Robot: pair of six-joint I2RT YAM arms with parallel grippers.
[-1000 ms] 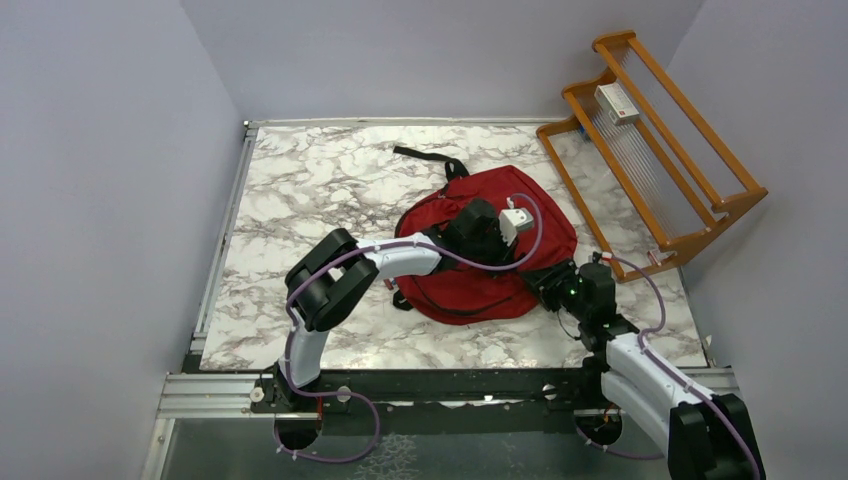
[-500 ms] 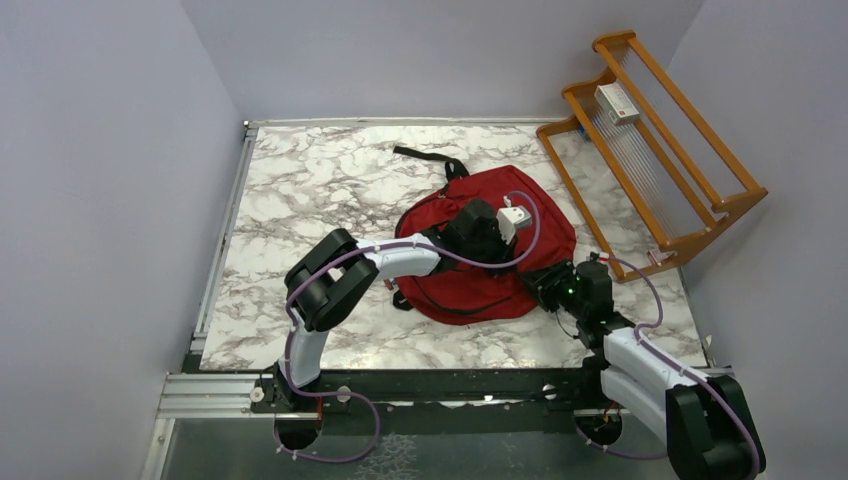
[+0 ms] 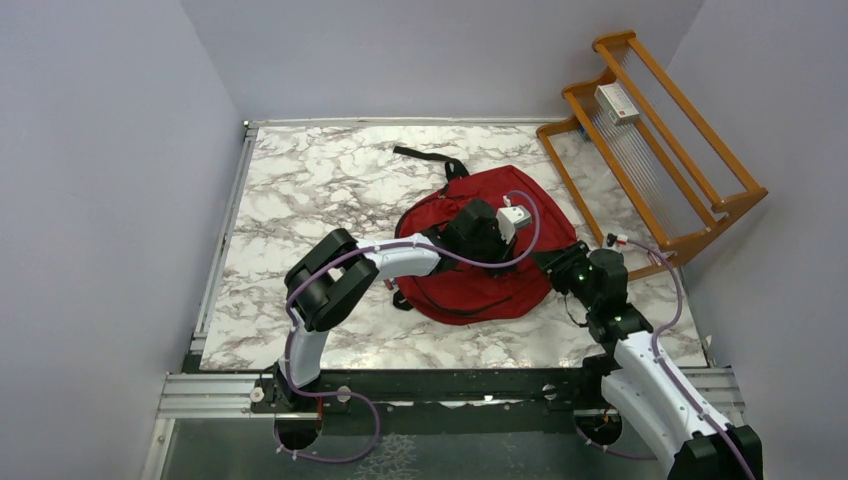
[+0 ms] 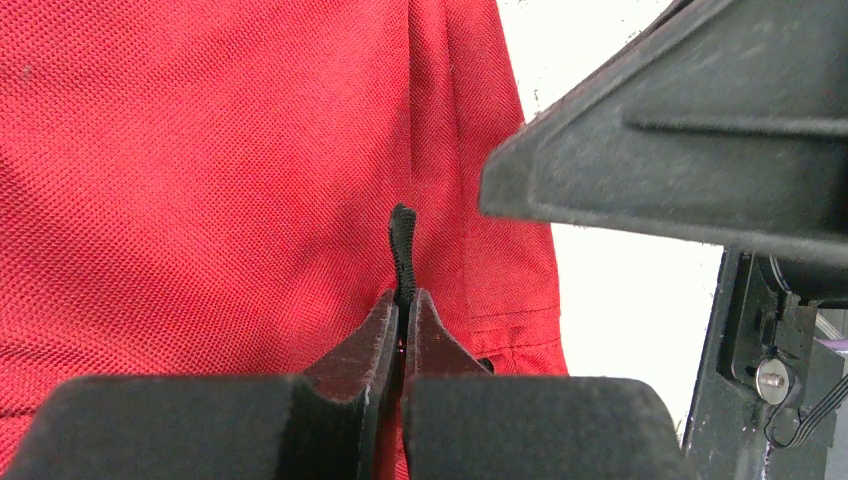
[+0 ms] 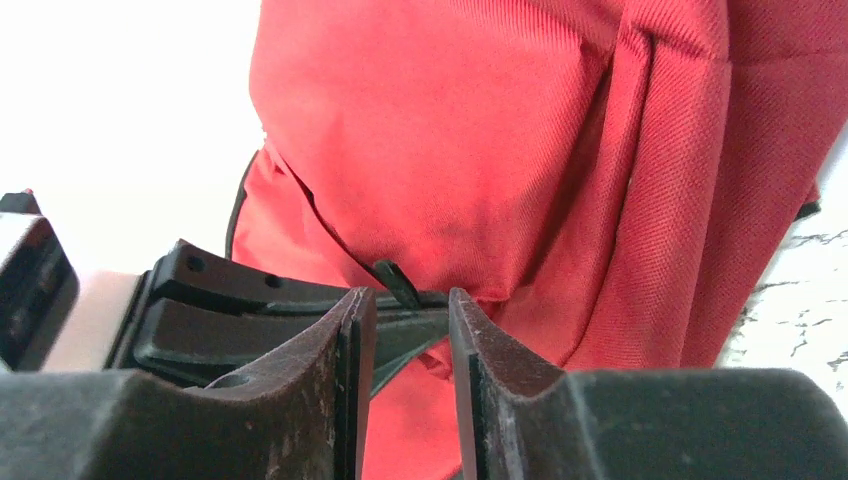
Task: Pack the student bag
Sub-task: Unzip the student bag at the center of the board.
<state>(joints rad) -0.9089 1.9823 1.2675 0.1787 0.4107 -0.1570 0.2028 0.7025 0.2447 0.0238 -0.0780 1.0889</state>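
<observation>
Student bag point(image 3: 470, 285) lies flat and slumped on the marble table point(image 3: 300, 190), right of centre and between the two arms. Seen from above, its outline is about as wide as it is deep, so the long axis cannot be fixed. One black strap point(image 3: 425, 156) trails from the far edge toward the far-left corner, so that end of the bag faces away from the arm bases. Left gripper point(image 4: 403, 305) sits over the middle of the bag, jaws pressed together on a thin black pull tab point(image 4: 402, 235) that stands up from a seam in the red fabric. Right gripper point(image 5: 412, 315) is at the bag's near-right edge, fingers apart with a clear gap and nothing visibly clamped. Wooden rack point(image 3: 690, 150) stands at the far right, a small white box point(image 3: 616, 103) on it.
</observation>
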